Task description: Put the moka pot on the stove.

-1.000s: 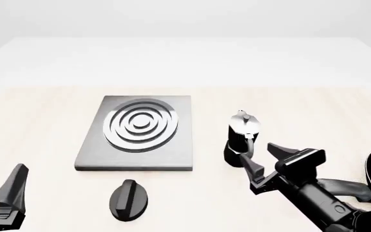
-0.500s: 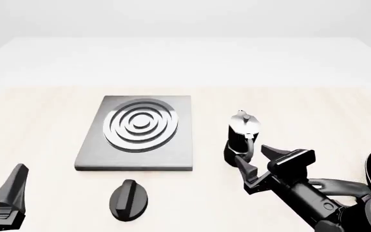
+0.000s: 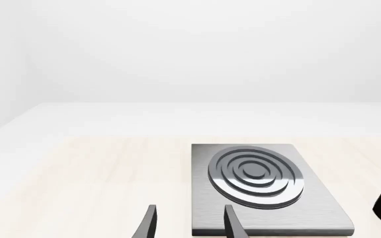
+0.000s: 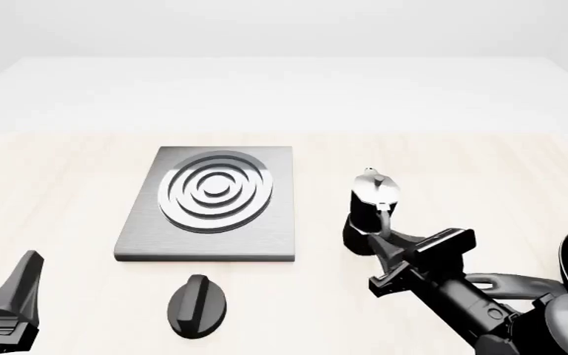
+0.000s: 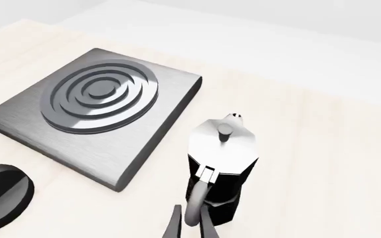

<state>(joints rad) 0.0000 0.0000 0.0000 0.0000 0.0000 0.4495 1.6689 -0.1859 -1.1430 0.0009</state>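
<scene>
The right pincer [image 4: 390, 248] has crept forward over the last second and now reaches the curved handle of the moka pot [image 4: 370, 209], fingers parted on either side of it, not yet clamped. The pot stands upright on the table [image 4: 461, 170], just beside the stove's [image 4: 210, 203] right edge, unmoved. That suggests the approach is nearly done and closing on the handle comes next. The left pincer [image 3: 187, 223] idles part-open and empty, well apart from the pot. A black oval knob [image 4: 197, 305] lies near the stove's front edge

moka pot [image 4: 372, 211] upright, beside stove [image 4: 210, 203]
</scene>
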